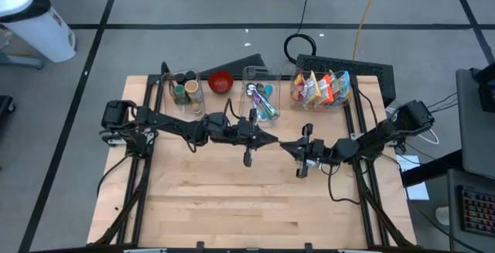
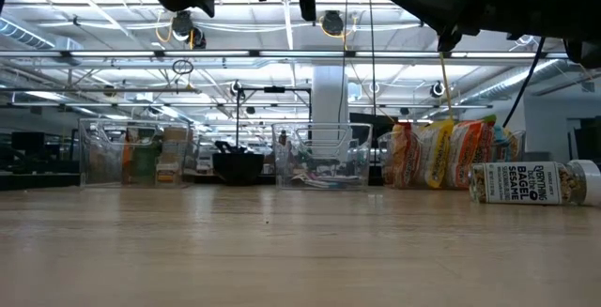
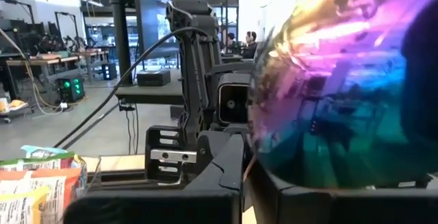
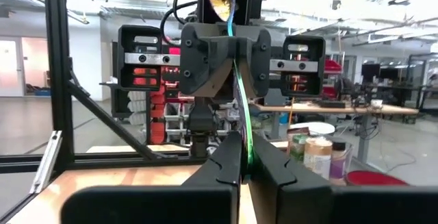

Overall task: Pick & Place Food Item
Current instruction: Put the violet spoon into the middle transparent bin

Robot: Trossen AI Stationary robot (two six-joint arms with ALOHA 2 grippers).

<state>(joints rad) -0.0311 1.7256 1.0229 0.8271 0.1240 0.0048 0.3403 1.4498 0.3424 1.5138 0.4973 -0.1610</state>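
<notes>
Handover, mid-air: iridescent spoon (image 4: pixel 241 114) pinched by both the left gripper (image 1: pixel 267 139) and the right gripper (image 1: pixel 288 146), tip to tip. It is no food item. Best to release one side only once the other holds firm. Beyond the fingers: packets (image 1: pixel 321 89) in right bin (image 1: pixel 294 90); utensils (image 1: pixel 263 102) in middle bin (image 1: pixel 261 70); jars (image 1: pixel 190 92) in left bin (image 1: pixel 172 83); red bowl (image 1: pixel 221 82).

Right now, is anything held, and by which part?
A spoon, by its handle: the right pincer pinches the far end, the left pincer nearer the bowl.
</notes>
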